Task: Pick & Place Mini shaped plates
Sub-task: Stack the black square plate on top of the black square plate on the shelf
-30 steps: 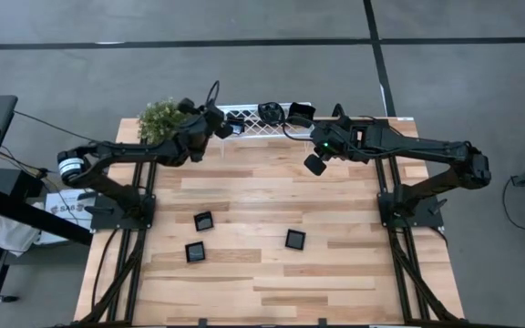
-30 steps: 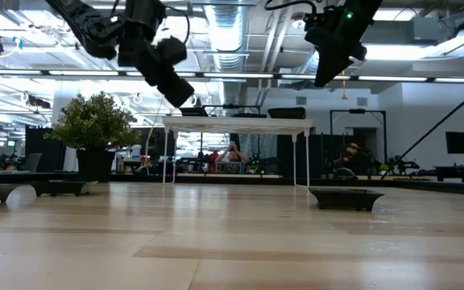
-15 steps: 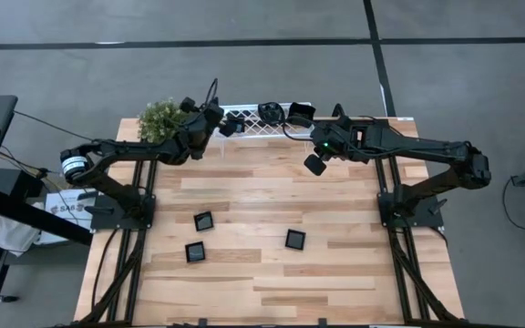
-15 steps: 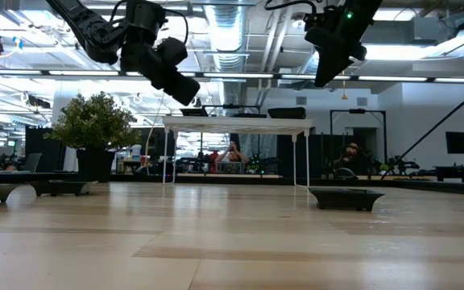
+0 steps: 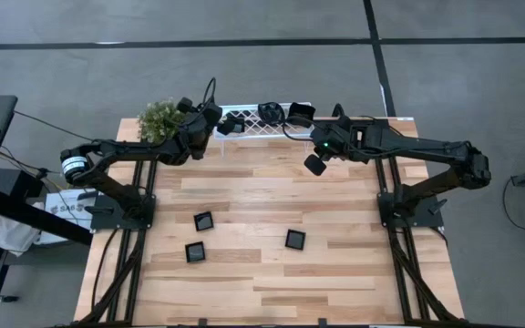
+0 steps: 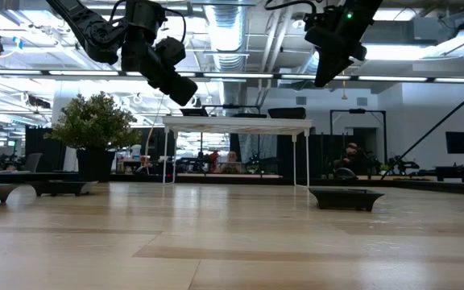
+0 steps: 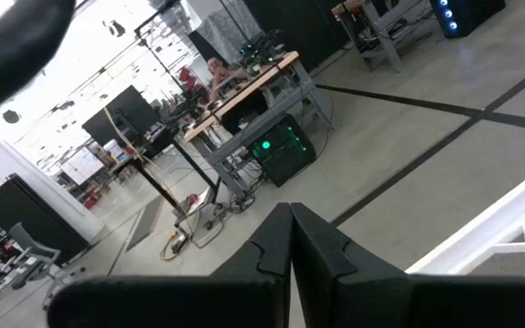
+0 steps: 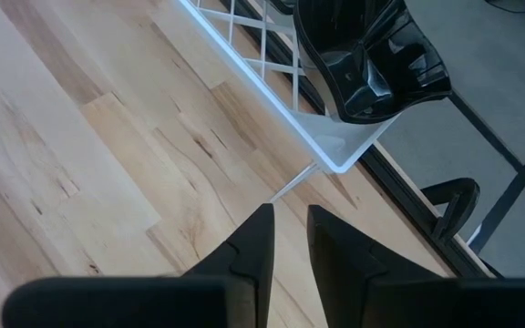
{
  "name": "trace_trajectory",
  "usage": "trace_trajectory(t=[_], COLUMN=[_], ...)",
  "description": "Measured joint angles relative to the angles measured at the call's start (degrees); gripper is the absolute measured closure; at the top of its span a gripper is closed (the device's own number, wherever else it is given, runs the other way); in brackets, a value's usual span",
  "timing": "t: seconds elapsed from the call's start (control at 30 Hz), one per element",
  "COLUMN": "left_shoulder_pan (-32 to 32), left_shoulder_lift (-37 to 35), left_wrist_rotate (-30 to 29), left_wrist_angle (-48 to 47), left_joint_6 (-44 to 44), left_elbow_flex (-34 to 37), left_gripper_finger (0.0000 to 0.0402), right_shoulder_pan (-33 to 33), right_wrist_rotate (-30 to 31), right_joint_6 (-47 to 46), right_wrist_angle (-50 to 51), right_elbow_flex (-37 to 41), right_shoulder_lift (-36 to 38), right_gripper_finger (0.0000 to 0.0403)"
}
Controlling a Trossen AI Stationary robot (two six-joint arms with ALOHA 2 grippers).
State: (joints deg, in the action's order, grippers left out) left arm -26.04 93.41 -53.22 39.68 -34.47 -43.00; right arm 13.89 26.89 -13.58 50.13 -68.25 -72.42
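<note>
Three small black square plates lie flat on the wooden table: one (image 5: 204, 220), one (image 5: 195, 251) and one (image 5: 295, 239). More black plates sit on the white lattice rack (image 5: 249, 128) at the far edge, among them a wavy-rimmed one (image 8: 372, 55) on its right corner. My left gripper (image 7: 290, 223) is shut, with nothing visible between its fingers, and hovers high at the rack's left end (image 5: 224, 123). My right gripper (image 8: 290, 223) is slightly open and empty. It hangs high over the table (image 5: 314, 165), just on the near side of the rack's right corner.
A potted plant (image 5: 162, 117) stands at the far left corner, close beside my left arm. The rack stands on thin legs (image 6: 236, 125) along the far edge. Bare wood lies between the rack and the three plates. People sit in the room beyond.
My left gripper has barely moved, beside the rack's left end, staying shut. The plates on the table have stayed put.
</note>
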Motion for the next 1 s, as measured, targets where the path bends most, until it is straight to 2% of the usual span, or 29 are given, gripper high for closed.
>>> trace_trajectory(t=[0.23, 0.63, 1.0], left_shoulder_pan=[0.02, 0.15, 0.13], left_shoulder_lift=[0.00, 2.93, 2.93], left_wrist_rotate=[3.70, 4.05, 4.13], left_wrist_angle=[-0.20, 0.34, 8.39], left_joint_6=[4.39, 4.96, -0.66], left_elbow_flex=[0.00, 0.00, 0.00], left_gripper_finger=[0.0393, 0.0394, 0.0393], right_shoulder_pan=[0.00, 0.00, -0.04], right_wrist_rotate=[0.00, 0.00, -0.29], right_joint_6=[0.02, 0.02, 0.02], right_wrist_angle=[-0.02, 0.00, 0.45], right_elbow_flex=[0.00, 0.00, 0.00], right_shoulder_lift=[0.00, 0.00, 0.00], right_gripper_finger=[0.0339, 0.0339, 0.0339])
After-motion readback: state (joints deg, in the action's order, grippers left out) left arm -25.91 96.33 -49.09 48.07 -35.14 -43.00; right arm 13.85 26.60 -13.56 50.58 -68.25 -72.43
